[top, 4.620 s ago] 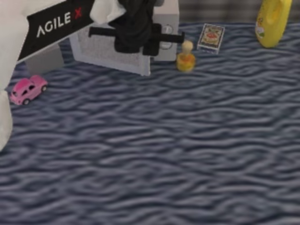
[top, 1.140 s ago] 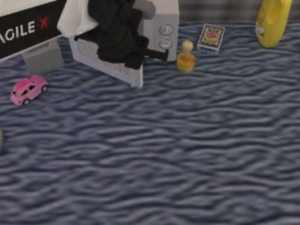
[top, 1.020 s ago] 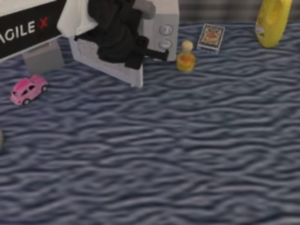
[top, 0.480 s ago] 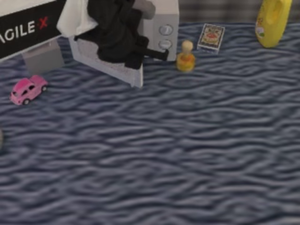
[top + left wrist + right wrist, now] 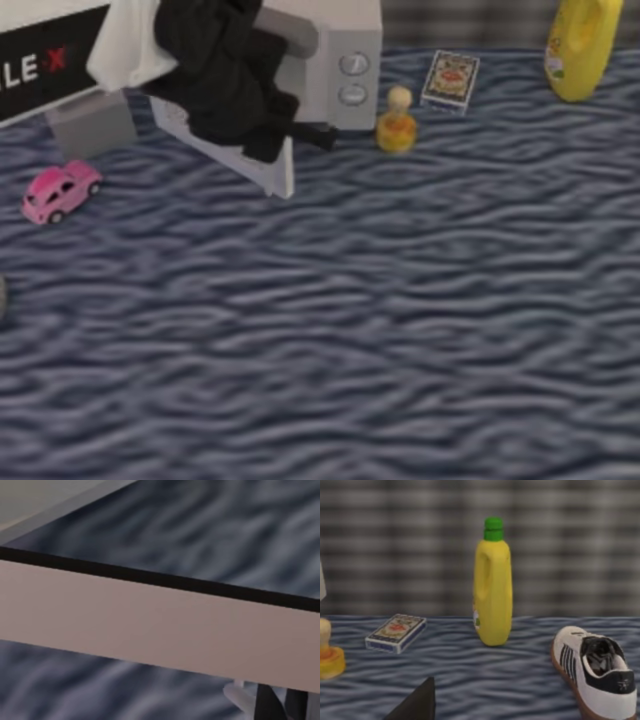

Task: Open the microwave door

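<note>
Overhead, the microwave (image 5: 335,60) sits at the table's far edge, left of centre — the microwave door (image 5: 235,150) swung partly out, its free edge toward the near side. Left gripper (image 5: 300,132) is at that edge; grip can't be told. Left wrist view: door edge fills it. Right wrist view — yellow bottle (image 5: 492,587), card box (image 5: 396,632), sneaker (image 5: 595,672); right gripper's opening can't be told.
</note>
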{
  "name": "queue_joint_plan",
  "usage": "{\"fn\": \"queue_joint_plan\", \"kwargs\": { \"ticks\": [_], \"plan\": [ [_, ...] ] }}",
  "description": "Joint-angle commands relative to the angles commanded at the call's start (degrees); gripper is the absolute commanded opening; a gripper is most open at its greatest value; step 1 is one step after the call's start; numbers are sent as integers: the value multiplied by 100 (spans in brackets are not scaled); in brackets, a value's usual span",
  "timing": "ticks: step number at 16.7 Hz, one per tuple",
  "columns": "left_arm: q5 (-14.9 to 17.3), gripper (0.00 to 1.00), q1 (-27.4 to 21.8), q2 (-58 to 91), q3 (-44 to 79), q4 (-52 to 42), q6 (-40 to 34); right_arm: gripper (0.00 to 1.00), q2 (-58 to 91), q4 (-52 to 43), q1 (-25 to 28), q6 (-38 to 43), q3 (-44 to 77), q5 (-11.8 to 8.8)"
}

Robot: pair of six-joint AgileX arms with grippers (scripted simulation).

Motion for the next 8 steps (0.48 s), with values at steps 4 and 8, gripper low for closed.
{"fn": "queue_joint_plan", "kwargs": {
  "ticks": [4, 8],
  "plan": [
    [39, 0, 23, -69, -29, 43, 67, 100, 0, 0, 0, 0, 0, 0],
    [39, 0, 23, -69, -29, 43, 67, 100, 0, 0, 0, 0, 0, 0]
  ]
}}
